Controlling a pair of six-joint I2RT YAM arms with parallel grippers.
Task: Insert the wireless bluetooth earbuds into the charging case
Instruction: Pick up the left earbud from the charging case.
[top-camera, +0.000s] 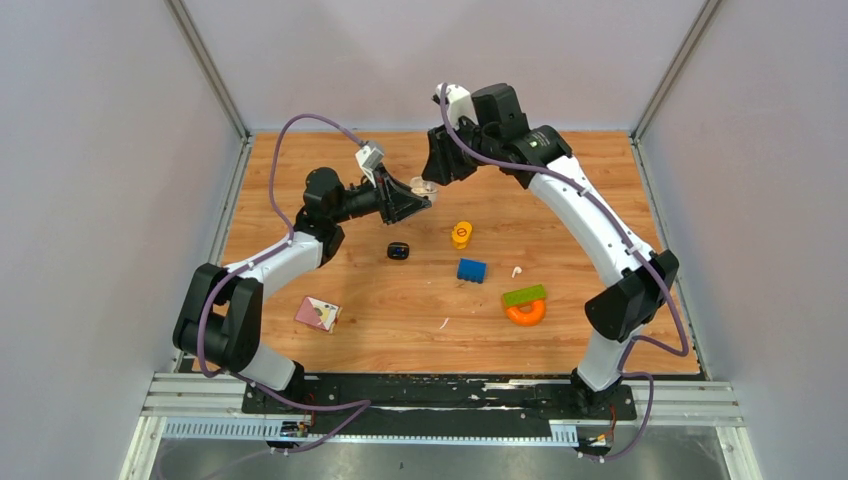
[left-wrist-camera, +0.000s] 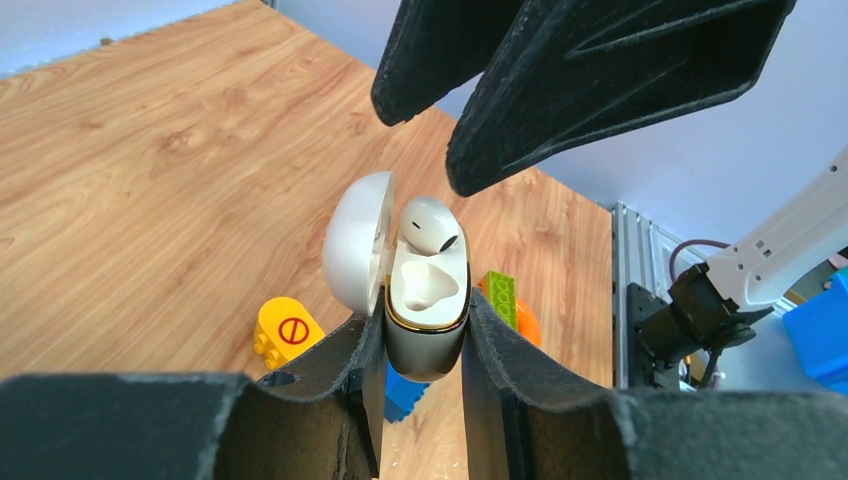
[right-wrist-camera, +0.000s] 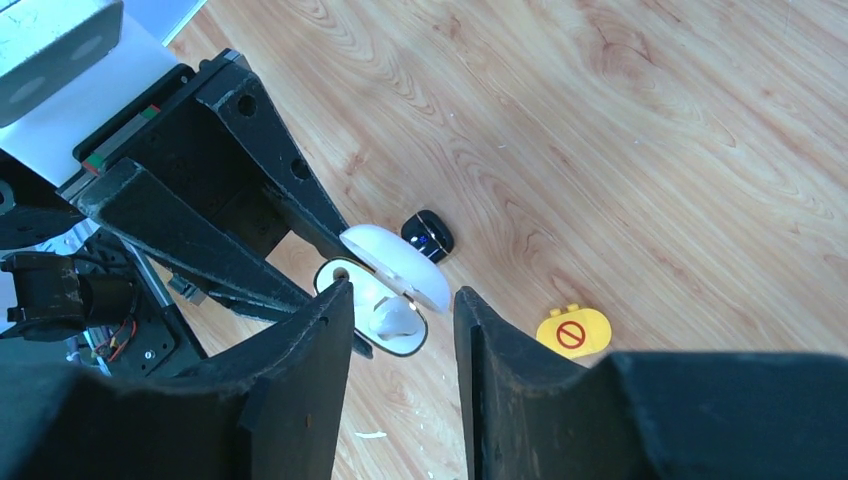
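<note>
The left tool (left-wrist-camera: 425, 320) clamps an open white charging case (left-wrist-camera: 427, 350), held above the table toward the middle of its far edge. One white earbud (left-wrist-camera: 430, 225) sits tilted and half in its socket. The right tool (right-wrist-camera: 403, 292) hovers just above, slightly parted and empty. It likely needs to press the earbud gently straight down.

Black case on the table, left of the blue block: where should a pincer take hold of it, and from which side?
Likely across its two longer sides, from straight above. The black case lies flat, low and rounded, apart from the other things.
</note>
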